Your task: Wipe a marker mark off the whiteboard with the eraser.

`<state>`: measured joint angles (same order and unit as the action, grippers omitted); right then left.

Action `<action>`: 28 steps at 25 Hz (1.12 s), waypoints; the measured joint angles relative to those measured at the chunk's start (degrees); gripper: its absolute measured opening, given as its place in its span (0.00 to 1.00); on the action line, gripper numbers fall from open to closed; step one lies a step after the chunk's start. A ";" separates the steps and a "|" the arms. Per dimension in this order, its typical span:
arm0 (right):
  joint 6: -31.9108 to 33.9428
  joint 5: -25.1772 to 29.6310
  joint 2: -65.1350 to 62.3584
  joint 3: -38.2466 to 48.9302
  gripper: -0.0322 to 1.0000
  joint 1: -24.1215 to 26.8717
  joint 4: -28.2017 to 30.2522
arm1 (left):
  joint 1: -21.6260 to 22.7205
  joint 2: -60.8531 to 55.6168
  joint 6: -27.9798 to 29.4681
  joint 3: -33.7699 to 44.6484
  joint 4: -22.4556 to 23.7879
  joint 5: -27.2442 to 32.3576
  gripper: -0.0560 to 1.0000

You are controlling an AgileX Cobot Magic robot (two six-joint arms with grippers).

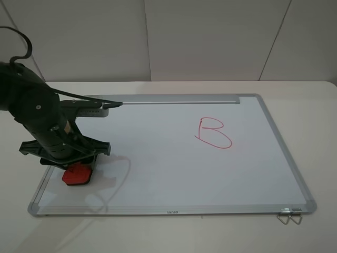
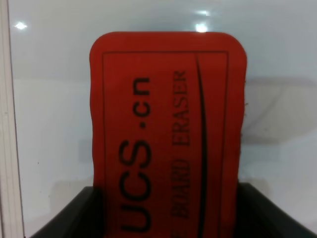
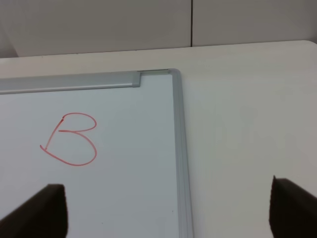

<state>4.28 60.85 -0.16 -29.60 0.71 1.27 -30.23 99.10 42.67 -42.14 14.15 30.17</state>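
one letter only shows on the board (image 1: 174, 168): a red b (image 1: 214, 133), right of centre in the high view. we find no letter a, the mark to be wiped, in any view. the eraser (image 1: 78, 175) sits at the lower left of the high view, lettered face up, seemingly flat on the board and just inside its left frame (image 2: 10, 148). the left gripper (image 2: 168, 215) pinches it, its dark fingers (image 2: 74, 215) pressed against both long sides in the wrist view. the white around the eraser looks clean there, with no red streak or smudge. the arm (image 1: 37, 110) covers a patch of board above the eraser in the high view, so we cannot tell whether part of the mark lies hidden under it or under the eraser. our judgement is that the wipe is done or nearly so; what is left, at most, is a pass over the covered patch and a lift to check. the b lies well apart from the eraser and should be left alone. the right gripper (image 3: 171, 210) is out of the high view; its own view shows its fingers spread wide, holding nothing.
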 joint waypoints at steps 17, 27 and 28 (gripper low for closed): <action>0.00 0.00 0.00 0.00 0.73 0.00 0.00 | 0.00 -4.86 -2.40 0.05 2.28 0.20 0.77; 0.00 0.00 0.00 0.00 0.73 0.00 0.00 | 0.80 -23.85 -16.16 0.05 -3.35 3.44 0.77; 0.00 0.00 0.00 0.00 0.73 0.00 0.00 | 1.68 -25.82 -18.14 0.05 -5.15 4.56 0.77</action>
<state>4.28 60.85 -0.16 -29.60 0.71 1.27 -28.55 73.28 24.53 -42.09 9.00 34.73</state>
